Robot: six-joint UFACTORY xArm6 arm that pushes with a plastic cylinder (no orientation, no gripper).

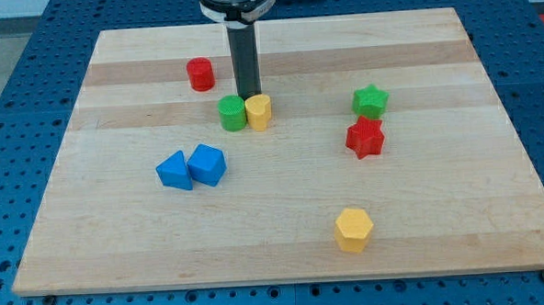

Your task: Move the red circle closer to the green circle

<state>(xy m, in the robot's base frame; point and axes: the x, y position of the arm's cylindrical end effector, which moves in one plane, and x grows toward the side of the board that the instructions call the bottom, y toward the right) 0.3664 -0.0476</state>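
The red circle (200, 74) sits on the wooden board towards the view's top left. The green circle (232, 112) lies below and right of it, touching a yellow block (259, 111) on its right. My rod comes down from the view's top, and my tip (248, 96) rests just above the seam between the green circle and the yellow block. The tip is right of and below the red circle, apart from it.
A green star (370, 100) and a red star (365, 137) sit at the right. Two blue blocks (173, 171) (207, 164) touch at the left centre. A yellow hexagon (354, 229) lies near the bottom. The board (433, 53) ends on blue pegboard.
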